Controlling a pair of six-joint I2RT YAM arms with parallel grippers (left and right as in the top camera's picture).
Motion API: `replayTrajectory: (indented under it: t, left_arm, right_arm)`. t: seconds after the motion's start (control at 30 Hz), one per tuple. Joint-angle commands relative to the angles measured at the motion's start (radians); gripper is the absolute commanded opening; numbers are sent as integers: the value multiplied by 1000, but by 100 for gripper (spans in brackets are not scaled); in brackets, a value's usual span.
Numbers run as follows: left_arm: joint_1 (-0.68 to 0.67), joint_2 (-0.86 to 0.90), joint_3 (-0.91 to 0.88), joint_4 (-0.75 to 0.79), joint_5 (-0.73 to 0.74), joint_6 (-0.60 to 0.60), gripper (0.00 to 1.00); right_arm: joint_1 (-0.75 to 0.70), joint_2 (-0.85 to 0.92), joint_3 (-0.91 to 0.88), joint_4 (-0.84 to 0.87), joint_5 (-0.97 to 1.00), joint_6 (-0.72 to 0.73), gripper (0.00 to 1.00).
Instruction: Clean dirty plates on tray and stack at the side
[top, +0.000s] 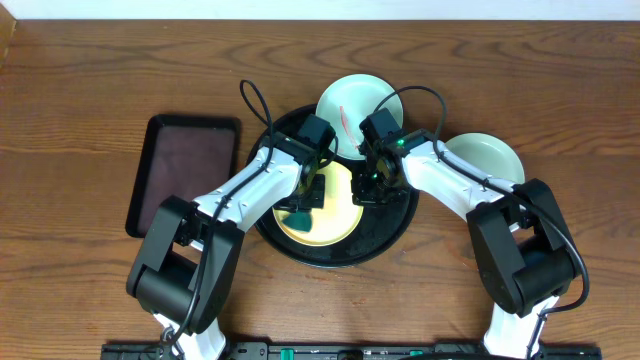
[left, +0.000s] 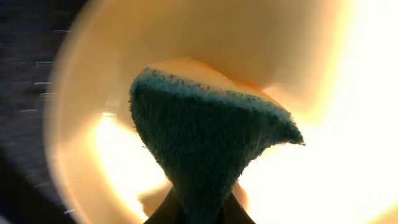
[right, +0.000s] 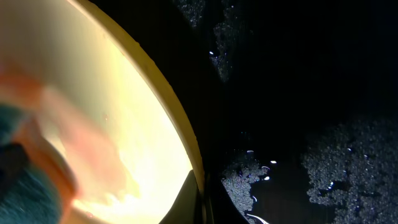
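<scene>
Lying flat and face up directly beneath the left gripper (top: 304, 205): the yellow plate (top: 336, 218), sitting inside the black tray (top: 396, 220). Being round, offering no long axis; turning its hollow straight up toward both grippers.

Pressing down into that hollow, on the left gripper's side of the plate: a green sponge (left: 205, 155). Clamping it tight between the left fingers, with the narrow end pinched at the fingertips and the broad, ragged edge fanning out away from them over the glowing yellow surface.

Meeting the plate's opposite rim with the right gripper (top: 367, 192). In the right wrist view, running the yellow rim down to the fingertips at the bottom of the frame; not possible to tell whether gripping the rim or only touching it.

Just beyond both grippers, overlapping the tray's far rim: a turquoise plate (top: 358, 98) carrying a thin red smear (top: 343, 118).

Off to the right gripper's outer side, resting on the wooden table (top: 100, 80) beside the tray: a second turquoise plate (top: 487, 155).

Well apart on the left gripper's outer side: a rectangular brown tray (top: 185, 170).
</scene>
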Motion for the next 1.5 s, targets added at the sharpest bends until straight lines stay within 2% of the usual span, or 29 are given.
replayTrajectory:
  t: [0.0, 0.17, 0.4, 0.53, 0.63, 0.73, 0.9, 1.03, 1.1, 1.17, 1.27, 1.47]
  left_arm:
    - [-1, 2, 5, 26, 181, 48, 8]
    - [-1, 2, 6, 106, 165, 37, 8]
    - [3, 2, 6, 239, -161, -100, 7]
    - [3, 2, 6, 213, -301, -100, 7]
    - [3, 2, 6, 147, -309, -100, 8]
    - [2, 2, 6, 59, -249, -93, 8]
    - [2, 2, 6, -23, 79, 12, 8]
    - [2, 2, 6, 9, 315, 11, 7]
    - [3, 2, 6, 31, 381, 6, 8]
    - [3, 2, 6, 53, 381, -24, 7]
    - [4, 2, 6, 98, 271, -58, 7]
    - [4, 2, 6, 167, -93, -183, 8]
  right_arm:
    - [-6, 9, -1, -3, 3, 0, 1]
    - [-6, 8, -1, -3, 3, 0, 1]
    - [-6, 8, -1, -3, 3, 0, 1]
    - [-6, 8, -1, -3, 3, 0, 1]
    - [-6, 8, -1, -3, 3, 0, 1]
    - [-6, 8, -1, -3, 3, 0, 1]
    - [-6, 9, -1, -3, 3, 0, 1]
    - [-6, 8, -1, -3, 3, 0, 1]
    - [-6, 8, -1, -3, 3, 0, 1]
    - [-6, 8, -1, -3, 2, 0, 1]
    - [-6, 8, -1, -3, 2, 0, 1]
    - [-6, 8, -1, -5, 2, 0, 1]
